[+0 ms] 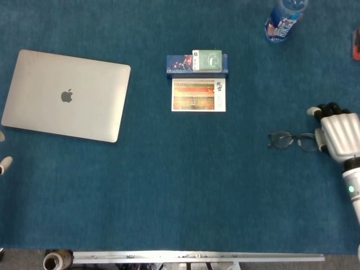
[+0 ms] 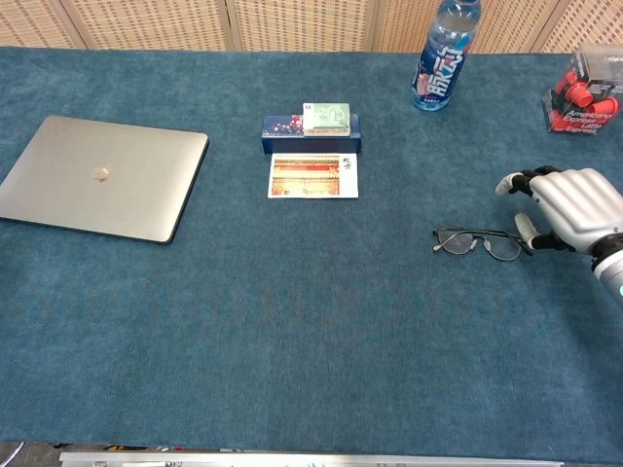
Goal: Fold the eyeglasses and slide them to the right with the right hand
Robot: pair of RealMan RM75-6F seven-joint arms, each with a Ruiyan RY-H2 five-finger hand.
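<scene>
One hand matters here: the right hand (image 2: 574,209), whose fingers (image 2: 524,228) are curled downward at the right end of the glasses (image 2: 477,242), touching or nearly touching the frame. Whether anything is pinched between them I cannot tell from either view. The glasses lie flat on the blue counter (image 2: 321,311), lenses side by side, well right of centre, and appear already folded, though the temples are too thin to make out for certain.

To do the slide well, I judge the fingers should settle on the frame's right end with light downward pressure and draw it straight to the right, keeping the frame flat so it does not pivot or catch on the cloth. Too much pressure on a lens could tip the frame or let it skid out from under.

Only fingertips of the left hand (image 1: 4,164) show at the head view's left edge, apart and holding nothing. The laptop (image 2: 97,177), postcard (image 2: 313,176) and bottle (image 2: 445,53) lie well clear of the path.
</scene>
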